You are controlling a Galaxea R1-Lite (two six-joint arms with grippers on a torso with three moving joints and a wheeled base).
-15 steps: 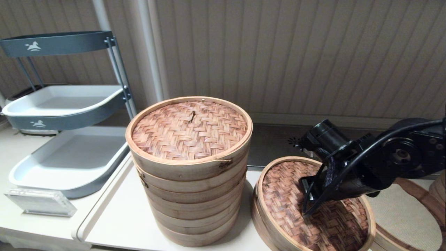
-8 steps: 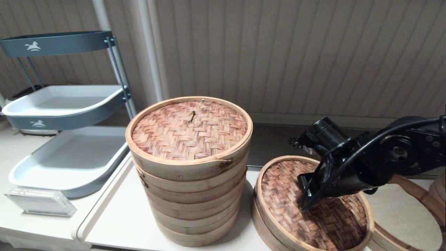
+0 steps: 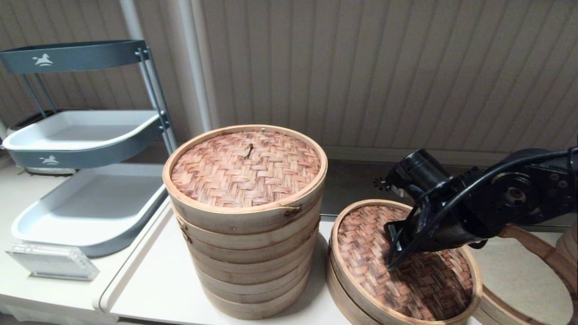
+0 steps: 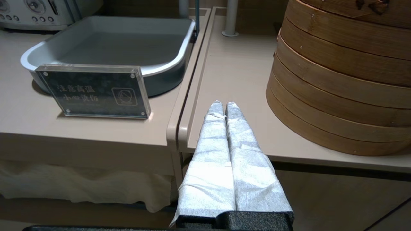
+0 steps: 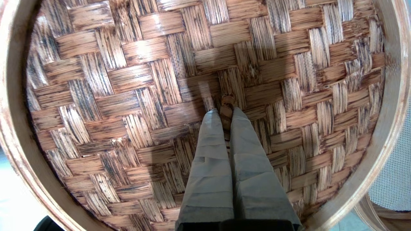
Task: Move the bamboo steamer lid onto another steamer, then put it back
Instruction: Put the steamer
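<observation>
right gripper point(image 5: 226, 113): over the middle of the bamboo steamer lid point(image 3: 402, 262), fingers pressed together on the tiny centre loop point(image 5: 227, 103). The loop is the only handle the lid offers, so the pinch sits dead centre; I judge that should keep the lid level when raised.
lid position: on a low steamer at the right of the surface point(image 3: 153, 280), just beside the tall steamer stack point(image 3: 246, 243). Looks seated or barely lifted; cannot tell which.
target steamer point(image 3: 524, 280): directly right of the lid, light tan rim, flat cream liner, open top. Short sideways carry, by my reading.
left gripper point(image 4: 223, 106): parked low at the front edge of the surface, fingers closed against each other on nothing, near the stack's base.
other items: grey tray rack point(image 3: 86, 149) and a clear sign block point(image 4: 93, 91) on the left, well apart from the work.
hidden: the right arm covers the lid's far right rim and part of the target's rim in the head view. Target is cut off at the picture's right and bottom edges. The steamer under the lid shows only a sliver of wall. How much of the loop sits between the fingers is not visible. Left gripper is out of the head view.
</observation>
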